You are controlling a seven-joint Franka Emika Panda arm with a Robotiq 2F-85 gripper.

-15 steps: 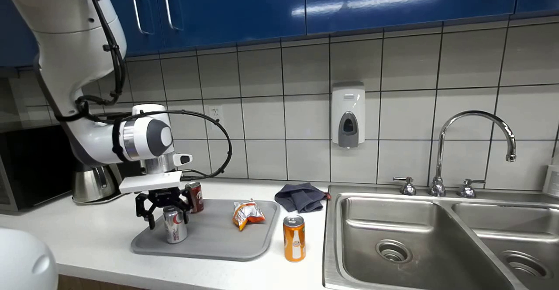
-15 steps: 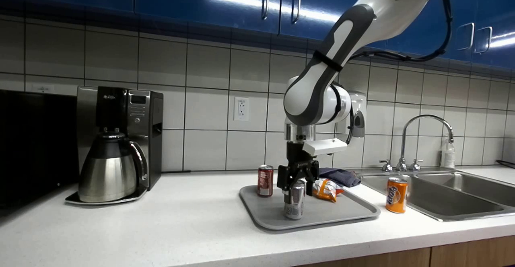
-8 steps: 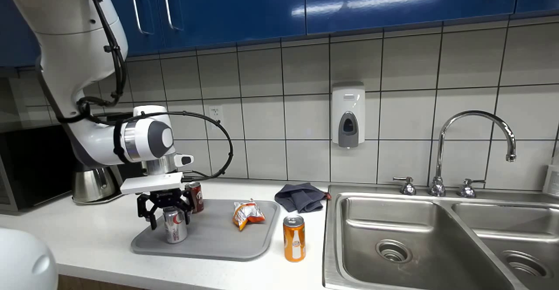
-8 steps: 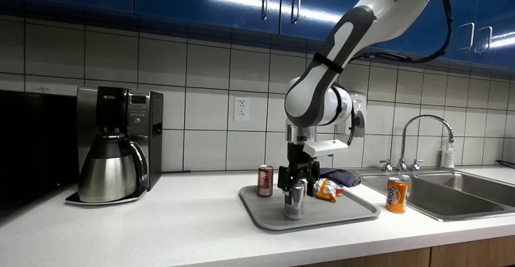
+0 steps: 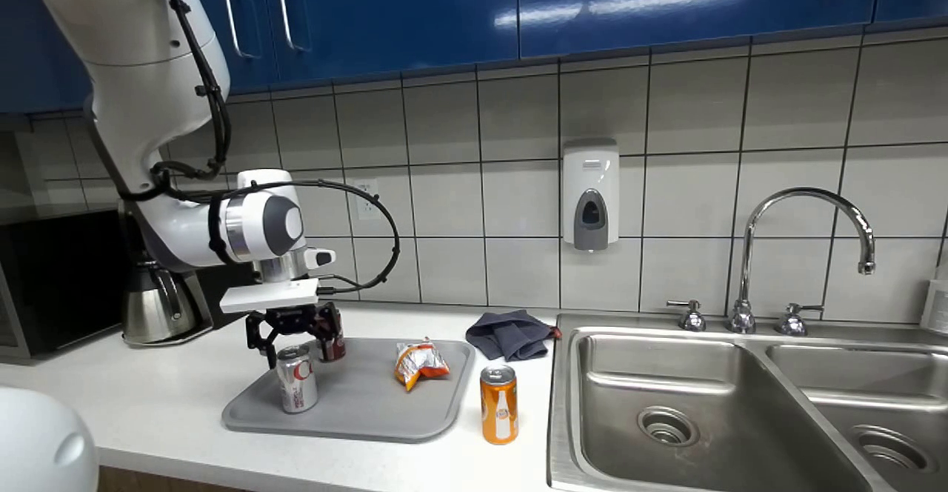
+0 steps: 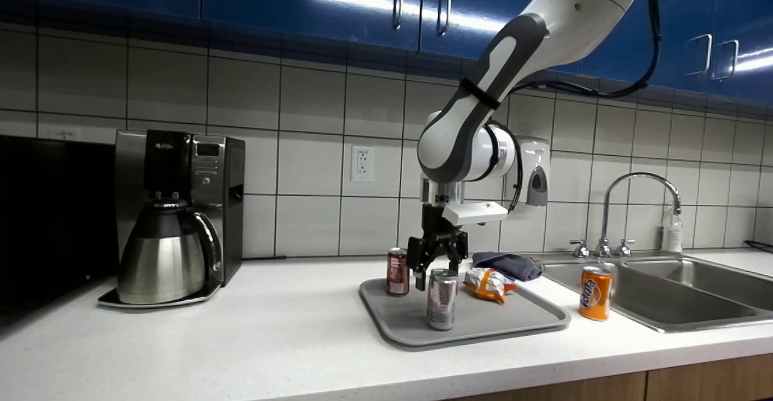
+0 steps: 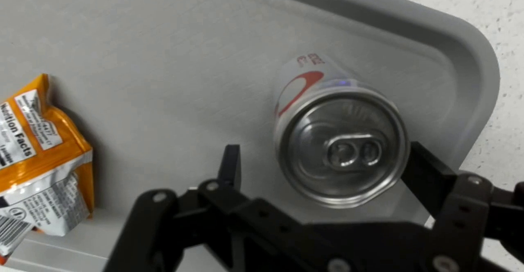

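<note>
1. You have a white counter (image 6: 272,346) under blue cabinets (image 5: 407,25), with a steel sink (image 5: 565,418) let into it.
2. Your silver can (image 6: 442,301) stands upright on the grey tray (image 5: 370,421). Take it as the clock's centre: in an exterior view the red can (image 6: 397,272) sits at ten o'clock, the snack bag (image 6: 488,284) at two, and the orange can (image 6: 595,293), off the tray, at three.
3. Your gripper (image 6: 436,275) hangs by the silver can's top, spread wide and gripping nothing. In the wrist view one finger (image 7: 430,177), between three and four o'clock, lies much nearer the rim than its partner at nine; you cannot tell whether it touches.
4. A sideways nudge from that finger could tip the can, given so little room and so high a push.
5. Coming down off-centre could set a fingertip on the rim; squeezing off-centre would probably drag the can.
6. Swinging towards ten o'clock in that exterior view could clip the red can, which looks just beside the gripper.
</note>
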